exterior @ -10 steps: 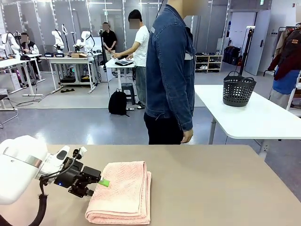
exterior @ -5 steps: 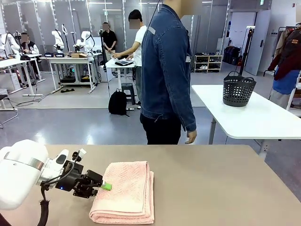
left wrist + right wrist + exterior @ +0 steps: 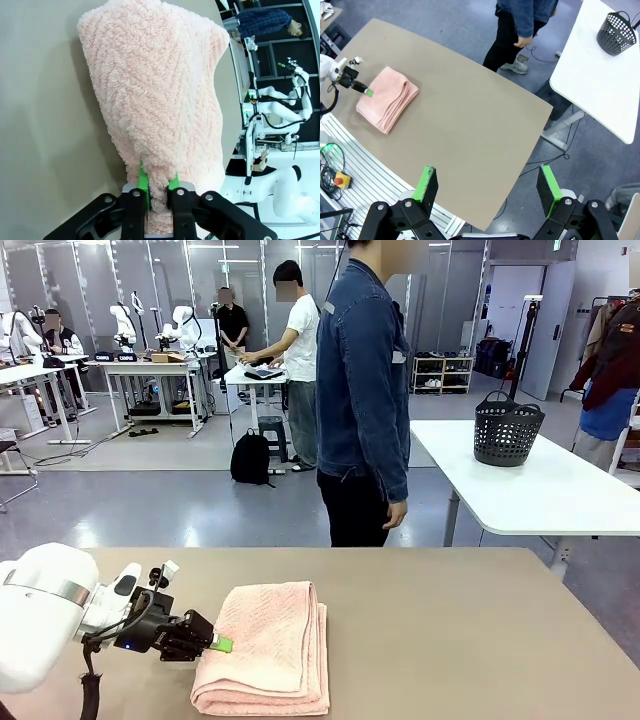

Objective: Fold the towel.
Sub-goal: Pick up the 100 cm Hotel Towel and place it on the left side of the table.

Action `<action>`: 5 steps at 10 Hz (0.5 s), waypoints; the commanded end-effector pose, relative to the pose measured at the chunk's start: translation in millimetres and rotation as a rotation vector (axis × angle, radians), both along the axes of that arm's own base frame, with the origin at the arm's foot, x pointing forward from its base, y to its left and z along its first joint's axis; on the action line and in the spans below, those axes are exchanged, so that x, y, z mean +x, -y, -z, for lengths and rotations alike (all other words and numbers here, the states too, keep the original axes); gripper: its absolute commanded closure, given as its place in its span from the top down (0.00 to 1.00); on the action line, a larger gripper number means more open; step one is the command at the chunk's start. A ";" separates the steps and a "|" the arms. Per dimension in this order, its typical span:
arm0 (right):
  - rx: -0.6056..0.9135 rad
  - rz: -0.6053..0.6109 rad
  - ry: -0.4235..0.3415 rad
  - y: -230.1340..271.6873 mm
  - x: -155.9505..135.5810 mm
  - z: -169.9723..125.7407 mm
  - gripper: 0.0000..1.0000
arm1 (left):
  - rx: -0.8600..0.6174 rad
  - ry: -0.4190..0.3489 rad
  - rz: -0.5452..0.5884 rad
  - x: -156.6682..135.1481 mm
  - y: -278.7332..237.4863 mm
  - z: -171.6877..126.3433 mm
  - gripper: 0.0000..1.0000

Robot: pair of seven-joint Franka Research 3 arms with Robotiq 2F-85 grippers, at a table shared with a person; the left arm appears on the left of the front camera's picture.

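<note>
While your left gripper (image 3: 159,186) pinches the folded towel's (image 3: 265,645) near-left edge on the tan table (image 3: 470,640), your right gripper (image 3: 487,186) hangs high above, fingers spread wide apart.

In the left wrist view the left end effector (image 3: 159,192) is cut off by the bottom edge at 6 o'clock, and a pinched ridge of towel (image 3: 160,100) fills the gap between its green pads (image 3: 143,179), hiding their inner faces. The towel's underside and inner layers are hidden by its own folds. In the front view the left arm (image 3: 40,625) runs off the frame at 8 o'clock, and the towel's near edge (image 3: 262,706) almost meets the bottom edge. In the right wrist view the right end effector (image 3: 487,189) has its base cut off at 6 o'clock, and the person (image 3: 522,22) is cropped at 12 o'clock. The counter (image 3: 470,125) hides the floor beneath it.
</note>
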State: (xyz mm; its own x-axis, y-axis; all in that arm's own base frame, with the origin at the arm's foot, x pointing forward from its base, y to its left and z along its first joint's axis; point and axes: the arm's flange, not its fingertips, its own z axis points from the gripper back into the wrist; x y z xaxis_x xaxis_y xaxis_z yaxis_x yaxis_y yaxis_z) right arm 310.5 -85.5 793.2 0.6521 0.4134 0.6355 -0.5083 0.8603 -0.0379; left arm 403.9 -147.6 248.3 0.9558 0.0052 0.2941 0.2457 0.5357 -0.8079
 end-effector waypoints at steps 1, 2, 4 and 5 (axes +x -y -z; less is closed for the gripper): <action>-0.006 -0.007 -0.003 0.9 -0.2 -1.1 1.00 | -0.021 0.033 -0.005 -6.1 4.7 7.1 0.00; -0.006 -0.007 -0.003 0.9 -0.2 -1.1 1.00 | -0.005 0.028 -0.005 -4.9 9.6 6.3 0.00; -0.006 -0.007 -0.003 0.9 -0.2 -1.1 1.00 | -0.001 0.001 0.000 -0.5 1.2 0.1 0.00; -0.006 -0.007 -0.003 0.9 -0.2 -1.1 1.00 | -0.001 0.001 0.000 -0.5 1.2 0.1 0.00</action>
State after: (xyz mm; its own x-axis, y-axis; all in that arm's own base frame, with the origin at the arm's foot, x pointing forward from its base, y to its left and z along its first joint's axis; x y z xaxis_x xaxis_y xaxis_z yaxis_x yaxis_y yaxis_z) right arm 310.5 -85.6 793.2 0.6521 0.4133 0.6356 -0.5083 0.8604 -0.0379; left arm 403.2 -154.3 248.7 0.9551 -0.0055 0.2962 0.2519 0.5410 -0.8024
